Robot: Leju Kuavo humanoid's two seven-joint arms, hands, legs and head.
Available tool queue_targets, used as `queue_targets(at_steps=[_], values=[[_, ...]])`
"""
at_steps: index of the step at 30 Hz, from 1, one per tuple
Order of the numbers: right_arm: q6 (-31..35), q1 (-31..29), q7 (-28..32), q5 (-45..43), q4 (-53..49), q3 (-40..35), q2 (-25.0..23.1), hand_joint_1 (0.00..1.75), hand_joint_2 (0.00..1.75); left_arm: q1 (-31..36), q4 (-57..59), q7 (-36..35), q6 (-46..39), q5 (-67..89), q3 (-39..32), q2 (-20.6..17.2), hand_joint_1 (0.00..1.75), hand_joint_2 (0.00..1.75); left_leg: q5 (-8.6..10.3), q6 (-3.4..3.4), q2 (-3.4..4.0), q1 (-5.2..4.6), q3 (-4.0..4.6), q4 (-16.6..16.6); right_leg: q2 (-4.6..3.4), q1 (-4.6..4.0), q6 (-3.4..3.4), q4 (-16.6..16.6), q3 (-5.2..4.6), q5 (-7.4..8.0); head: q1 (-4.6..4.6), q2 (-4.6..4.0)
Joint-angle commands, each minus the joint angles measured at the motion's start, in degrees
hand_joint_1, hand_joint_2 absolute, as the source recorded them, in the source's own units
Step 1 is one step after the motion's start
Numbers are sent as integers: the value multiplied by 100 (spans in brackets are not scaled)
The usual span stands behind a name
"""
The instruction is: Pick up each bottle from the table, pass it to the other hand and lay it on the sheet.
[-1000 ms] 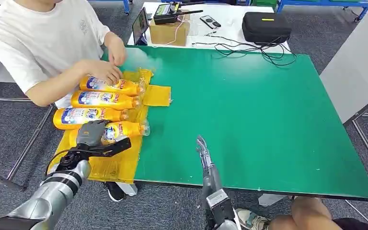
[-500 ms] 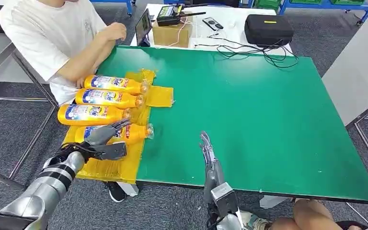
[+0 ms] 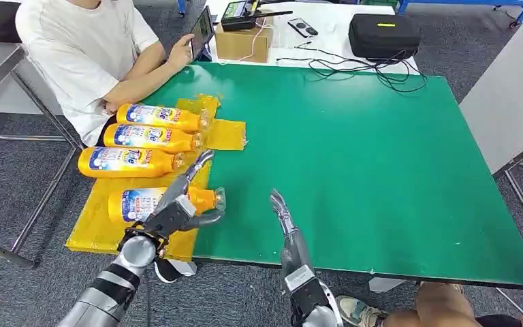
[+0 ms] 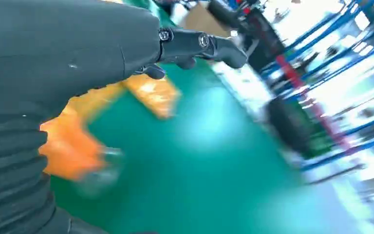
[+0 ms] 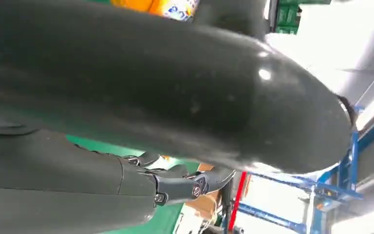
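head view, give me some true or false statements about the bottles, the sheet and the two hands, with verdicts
1. Four orange bottles lie on the yellow sheet. True.
2. The left hand grips the nearest bottle. False: its fingers are spread, apart from the bottle, holding nothing.
3. The right hand holds a bottle. False: it is empty, over the green table.
4. The bottles stand upright. False: all lie on their sides, caps toward the table's middle.
5. A person in a white shirt sits at the table's far left corner. True.
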State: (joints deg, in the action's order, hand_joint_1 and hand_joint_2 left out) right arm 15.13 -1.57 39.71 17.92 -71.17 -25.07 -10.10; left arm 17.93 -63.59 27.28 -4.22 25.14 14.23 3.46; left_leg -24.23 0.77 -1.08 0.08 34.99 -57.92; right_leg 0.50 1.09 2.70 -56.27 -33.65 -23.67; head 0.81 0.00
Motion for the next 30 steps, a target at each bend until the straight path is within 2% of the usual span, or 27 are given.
queue_targets(at_steps=[1,12,15,16,17,19,21,22,23,24,27,30], values=[[278,-86,29,3,234,86,-20,0,0,29,-686,8,-191,-1041,-62,836,0,175,-4,-4,-3,4,-4,0,8,-6,-8,2,6,-7,2,0],[368,-118,29,126,404,112,45,0,0,-200,-391,187,-551,-1607,-161,965,0,175,-9,-4,26,6,-3,6,-17,-9,-10,8,0,-5,2,0],[1131,-164,29,53,123,-40,123,0,0,-186,-176,313,-692,-1660,-121,1072,0,175,-12,-6,27,7,-8,6,-17,-10,-13,8,5,-8,2,0],[1653,-387,29,-61,69,-97,121,0,0,1,157,441,-804,-1795,-189,1214,0,175,-8,-5,23,5,1,6,-13,-9,-10,7,-3,-6,2,0],[1671,-525,29,-108,205,-103,100,0,0,112,336,498,-847,-1812,-192,1259,0,175,-3,-4,19,2,14,3,-11,-5,-7,3,-17,-3,2,0],[2487,-883,29,-259,225,75,-58,0,0,545,1048,982,-1695,-1712,-313,1489,0,175,-3,-4,18,5,16,-1,-10,-8,-9,1,-17,-1,0,0],[2487,-883,29,-259,225,75,-58,0,0,545,1048,982,-1695,-1712,-313,1489,0,175,-2,-4,17,4,22,-7,-9,-7,-10,-5,-22,-1,2,0],[2487,-1041,29,44,358,485,-275,0,175,810,1601,1103,-1805,-2023,-437,1654,0,175,-2,-4,21,4,20,-3,-13,-7,-9,-2,-22,1,2,0],[2487,-1089,29,480,323,1072,-551,0,175,984,1837,1272,-2311,-2275,-286,1654,0,175,-2,-5,22,5,16,-5,-12,-9,-10,-3,-18,2,0,0],[2487,-1089,29,480,323,1072,-551,0,175,984,1837,1272,-2311,-2275,-286,1654,0,175,3,-4,7,5,20,-3,3,-9,-7,-3,-16,2,2,0],[2487,-1261,29,668,490,1880,-908,0,175,1104,1978,1272,-3205,-2618,46,1654,0,175,3,-2,12,5,20,-4,-3,-8,-4,-4,-20,4,2,0],[2487,-1278,29,461,718,1876,-834,0,175,993,1938,1272,-3578,-2184,64,1582,0,175,3,-2,14,6,6,2,-6,-10,-3,4,-6,2,2,0]])
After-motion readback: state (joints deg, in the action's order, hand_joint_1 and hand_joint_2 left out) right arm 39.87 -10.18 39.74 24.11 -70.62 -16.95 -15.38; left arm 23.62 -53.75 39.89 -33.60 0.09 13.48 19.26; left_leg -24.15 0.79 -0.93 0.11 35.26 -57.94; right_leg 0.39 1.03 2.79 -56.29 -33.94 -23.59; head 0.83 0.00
